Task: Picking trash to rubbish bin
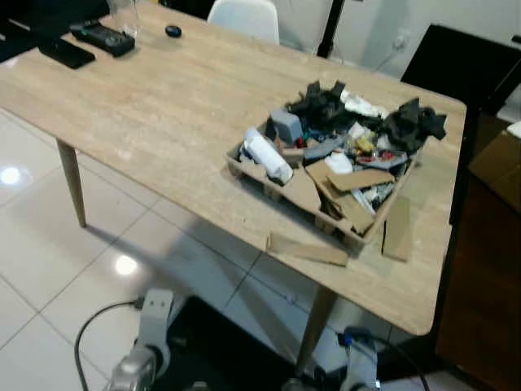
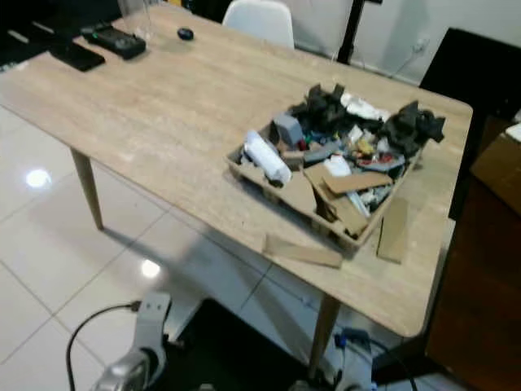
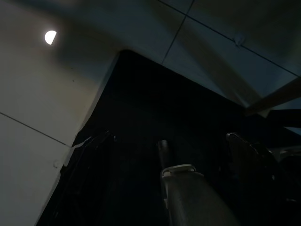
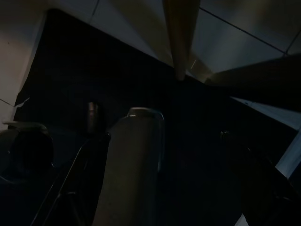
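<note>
Cardboard tray (image 1: 244,167) of trash (image 1: 342,134) (heaped) on table (image 1: 163,106) — arms hang idle.

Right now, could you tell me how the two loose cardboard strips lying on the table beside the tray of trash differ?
The longer cardboard strip lies along the tray's near side, close to the table edge and almost parallel to it. The shorter cardboard strip lies off the tray's right corner and points away from the table edge. Both are flat, brown and outside the tray.
</note>
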### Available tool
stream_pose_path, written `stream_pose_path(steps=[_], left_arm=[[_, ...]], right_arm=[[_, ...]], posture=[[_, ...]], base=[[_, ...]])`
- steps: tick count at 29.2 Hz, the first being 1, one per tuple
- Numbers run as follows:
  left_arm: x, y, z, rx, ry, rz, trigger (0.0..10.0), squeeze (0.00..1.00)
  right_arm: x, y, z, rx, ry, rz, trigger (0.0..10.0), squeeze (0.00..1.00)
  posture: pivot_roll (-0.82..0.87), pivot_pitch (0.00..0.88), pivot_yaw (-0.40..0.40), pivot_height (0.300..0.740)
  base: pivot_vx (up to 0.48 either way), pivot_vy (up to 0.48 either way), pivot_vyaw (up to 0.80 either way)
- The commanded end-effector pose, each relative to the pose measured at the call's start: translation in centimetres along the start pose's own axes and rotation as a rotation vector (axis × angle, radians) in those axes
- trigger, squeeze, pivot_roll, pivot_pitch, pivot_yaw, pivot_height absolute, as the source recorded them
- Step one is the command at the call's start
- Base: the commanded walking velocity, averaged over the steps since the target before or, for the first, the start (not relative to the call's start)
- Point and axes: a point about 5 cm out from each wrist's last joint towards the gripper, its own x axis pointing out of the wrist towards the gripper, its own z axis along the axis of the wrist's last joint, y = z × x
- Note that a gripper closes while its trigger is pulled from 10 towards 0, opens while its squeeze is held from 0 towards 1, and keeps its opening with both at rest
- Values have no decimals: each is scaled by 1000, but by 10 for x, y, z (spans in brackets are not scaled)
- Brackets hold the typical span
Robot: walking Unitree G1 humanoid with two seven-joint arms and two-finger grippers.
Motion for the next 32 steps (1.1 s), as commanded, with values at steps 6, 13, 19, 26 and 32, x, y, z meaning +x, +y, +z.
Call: stream_pose_path(steps=[6,13,19,26,32], left_arm=[[-4,0,-15,0,41,-3,10000,0],[-4,-1,-15,6,39,-9,10000,0],[-4,-2,-14,8,39,-13,10000,0],[-4,-2,-15,4,41,-10,10000,0],[-5,0,-16,3,43,-4,10000,0]], right_arm=[[-3,-1,-17,-3,69,10,10000,0],[-4,-1,-17,-4,72,12,10000,0],[-4,-2,-19,-23,108,20,10000,0],[-4,-2,-19,-24,108,26,10000,0],[-3,-1,-17,-21,102,28,10000,0]], posture=[[51,183,-32,740],[46,172,-32,740],[44,166,-35,740],[46,164,-37,740],[50,164,-41,740]], base=[[0,0,0],[0,0,-800],[0,0,-800],[0,0,-800],[0,0,-800]])
